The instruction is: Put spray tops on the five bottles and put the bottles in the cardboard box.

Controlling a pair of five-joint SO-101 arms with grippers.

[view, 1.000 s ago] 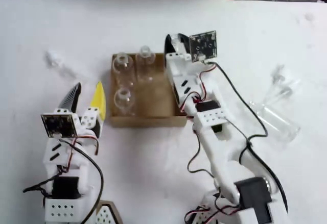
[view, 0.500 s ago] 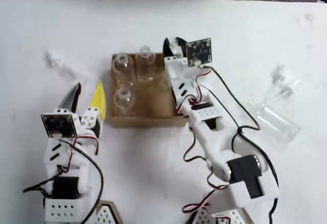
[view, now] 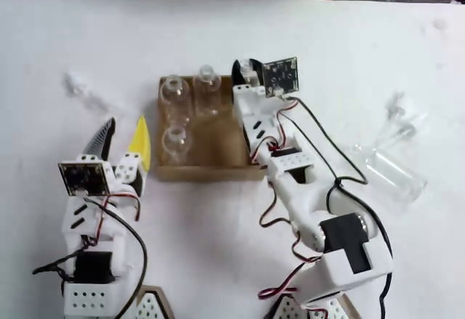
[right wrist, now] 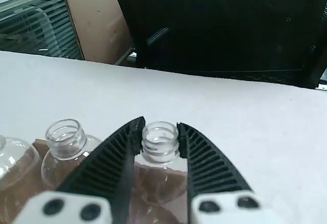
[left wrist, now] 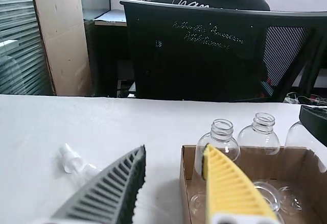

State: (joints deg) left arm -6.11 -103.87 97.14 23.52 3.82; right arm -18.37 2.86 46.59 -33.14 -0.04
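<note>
Wiring and the right arm hide, from above, most of the bottle (right wrist: 160,142) that we see clamped by its neck between the fingers of the right tool (right wrist: 159,123). A second bottle (right wrist: 64,134) stands just to that tool's left, in the cardboard box (view: 211,171). Our left tool (left wrist: 173,151) is released, holding nothing. The box lies just ahead to its right, and a faint spray top (left wrist: 71,158) lies on the table (left wrist: 102,122) ahead to its left.

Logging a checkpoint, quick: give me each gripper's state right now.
Left gripper: open, holding nothing.
Right gripper: closed on a bottle, at its neck.
</note>
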